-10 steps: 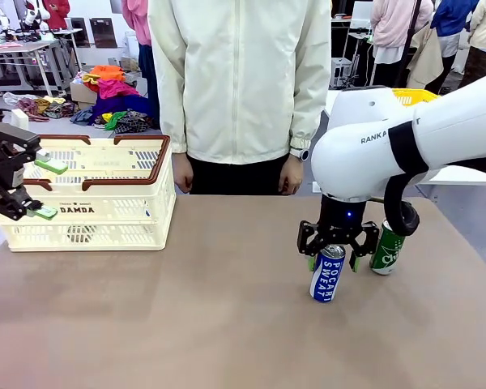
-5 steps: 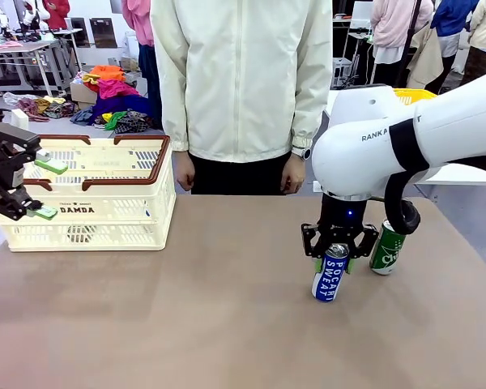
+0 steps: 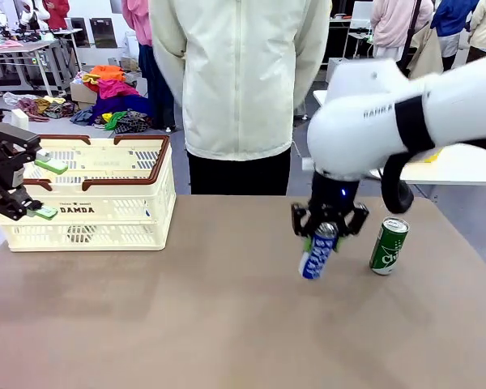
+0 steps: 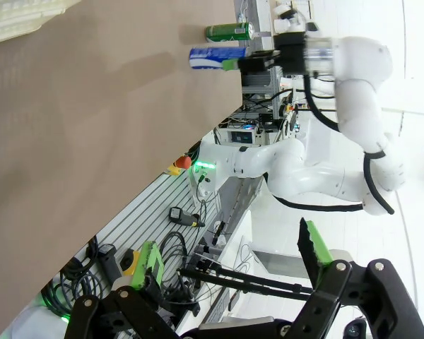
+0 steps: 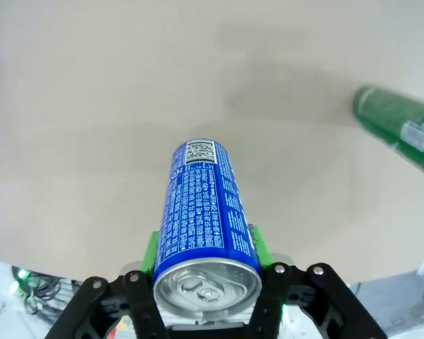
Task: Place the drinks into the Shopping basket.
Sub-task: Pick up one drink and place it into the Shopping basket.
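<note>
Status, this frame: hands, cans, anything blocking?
Right hand shut on blue can, above table. Left hand open by basket. Green can standing. Nothing blocking.

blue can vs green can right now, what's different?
Support: the blue can is clamped near its top in the right gripper; the green can stands free on the table. Pose: the blue can tilts clearly; the green can is nearly upright. Both are slim with silver tops.

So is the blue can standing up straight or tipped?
Tipped. The blue can leans in the front view, its top clamped in the right tool, its bottom slanting left.
</note>
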`<state>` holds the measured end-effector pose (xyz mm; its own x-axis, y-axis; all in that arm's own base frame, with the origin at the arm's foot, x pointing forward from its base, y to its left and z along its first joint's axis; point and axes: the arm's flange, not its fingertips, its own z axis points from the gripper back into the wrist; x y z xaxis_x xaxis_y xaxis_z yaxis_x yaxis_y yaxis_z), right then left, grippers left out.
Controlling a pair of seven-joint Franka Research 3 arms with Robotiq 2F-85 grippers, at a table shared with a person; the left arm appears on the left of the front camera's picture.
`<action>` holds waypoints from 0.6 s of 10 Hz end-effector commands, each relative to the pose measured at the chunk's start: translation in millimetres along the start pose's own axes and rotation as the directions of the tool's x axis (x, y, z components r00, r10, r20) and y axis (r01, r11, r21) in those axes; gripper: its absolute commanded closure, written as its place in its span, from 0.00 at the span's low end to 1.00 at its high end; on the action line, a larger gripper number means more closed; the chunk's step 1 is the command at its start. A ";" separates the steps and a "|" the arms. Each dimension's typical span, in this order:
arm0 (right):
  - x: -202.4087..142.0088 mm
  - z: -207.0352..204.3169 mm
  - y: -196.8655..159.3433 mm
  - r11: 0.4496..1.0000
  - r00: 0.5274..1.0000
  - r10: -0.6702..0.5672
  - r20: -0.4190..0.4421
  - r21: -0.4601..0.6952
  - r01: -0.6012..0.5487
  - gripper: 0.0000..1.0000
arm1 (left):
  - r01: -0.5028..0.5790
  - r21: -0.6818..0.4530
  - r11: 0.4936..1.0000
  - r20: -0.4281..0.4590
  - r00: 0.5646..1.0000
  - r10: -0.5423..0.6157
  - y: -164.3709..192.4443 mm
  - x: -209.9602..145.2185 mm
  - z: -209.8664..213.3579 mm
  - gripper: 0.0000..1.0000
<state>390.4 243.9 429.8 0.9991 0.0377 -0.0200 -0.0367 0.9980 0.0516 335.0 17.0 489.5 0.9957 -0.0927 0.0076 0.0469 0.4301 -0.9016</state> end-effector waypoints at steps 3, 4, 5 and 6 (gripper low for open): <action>15.8 65.3 125.1 0.953 0.958 0.276 0.075 0.112 -0.283 1.00 | 0.001 0.001 1.000 -0.005 1.000 -0.001 -0.6 -2.2 2.4 0.00; 12.4 59.9 164.1 0.932 0.936 0.338 0.094 0.104 -0.347 1.00 | 0.001 0.001 1.000 -0.005 1.000 -0.001 -0.6 -2.2 2.4 0.00; 6.3 46.0 202.3 0.907 0.907 0.413 0.082 0.058 -0.418 1.00 | 0.001 0.001 1.000 -0.005 1.000 -0.001 -0.6 -2.2 2.4 0.00; 2.2 29.0 225.8 0.885 0.885 0.463 0.048 0.033 -0.465 1.00 | 0.001 0.001 1.000 -0.005 1.000 -0.001 -0.6 -2.2 2.4 0.00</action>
<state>368.4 450.9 475.6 0.8901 0.4517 0.0604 -0.4556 0.8787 0.1427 335.0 17.0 489.6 0.9956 -0.0929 0.0078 0.0472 0.4301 -0.9015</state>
